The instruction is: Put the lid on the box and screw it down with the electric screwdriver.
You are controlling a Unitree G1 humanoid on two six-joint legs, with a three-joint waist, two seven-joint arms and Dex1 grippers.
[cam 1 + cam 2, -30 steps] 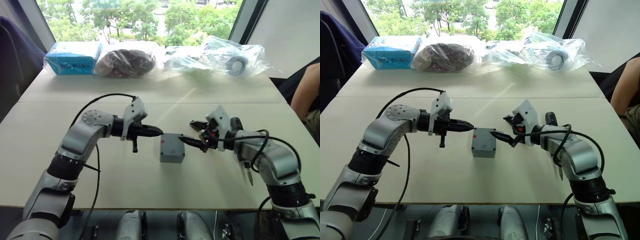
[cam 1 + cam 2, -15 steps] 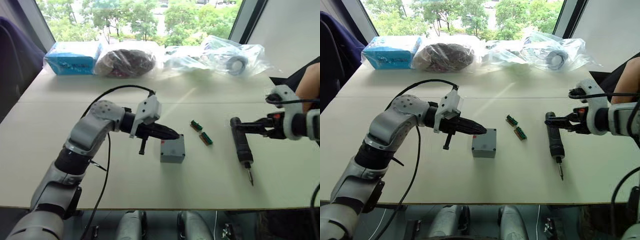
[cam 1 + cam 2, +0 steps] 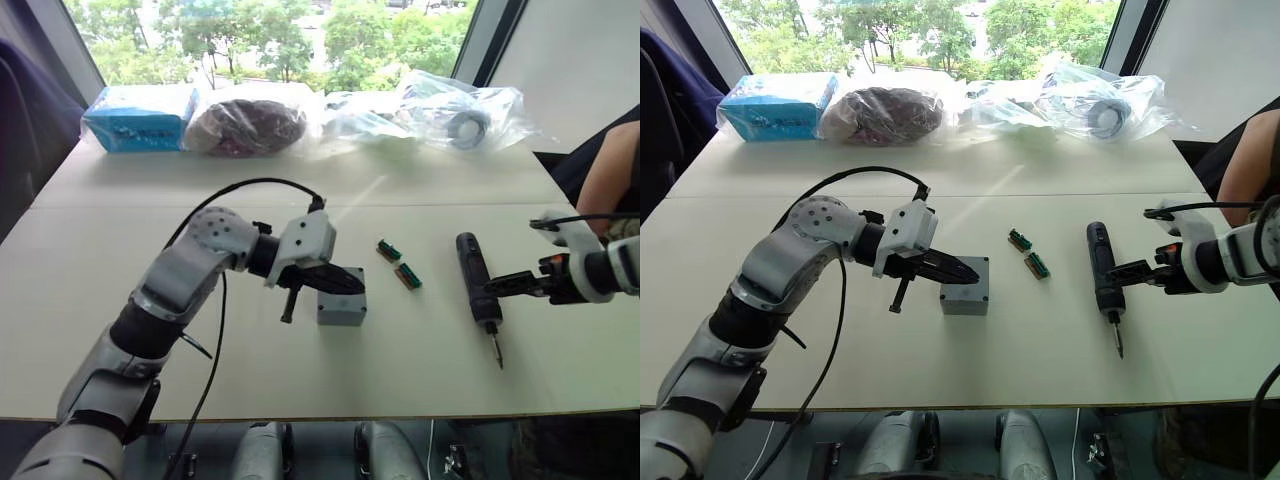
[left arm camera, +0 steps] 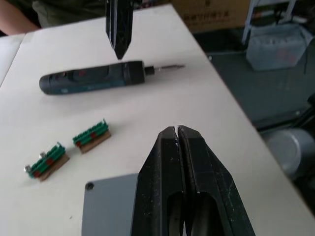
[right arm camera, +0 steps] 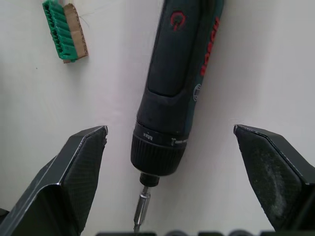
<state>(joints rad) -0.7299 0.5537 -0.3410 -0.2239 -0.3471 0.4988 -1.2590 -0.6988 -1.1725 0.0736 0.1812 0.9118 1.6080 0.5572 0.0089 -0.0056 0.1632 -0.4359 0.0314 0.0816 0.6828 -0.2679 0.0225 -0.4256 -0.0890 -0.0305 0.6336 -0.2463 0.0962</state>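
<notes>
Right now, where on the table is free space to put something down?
Bare patches: between the box and the electric screwdriver near the front edge, and the wide strip between the green pieces and the bags. Crowded: the far edge.

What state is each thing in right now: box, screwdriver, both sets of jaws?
box: closed, lid on, standing on the table.
electric screwdriver: lying flat, not held.
left gripper: jaws shut, empty, over the box.
right gripper: jaws open, either side of the screwdriver.

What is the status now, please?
Left claw shut, above the box. Right claw open around the electric screwdriver, flat on table. Nothing between.
</notes>
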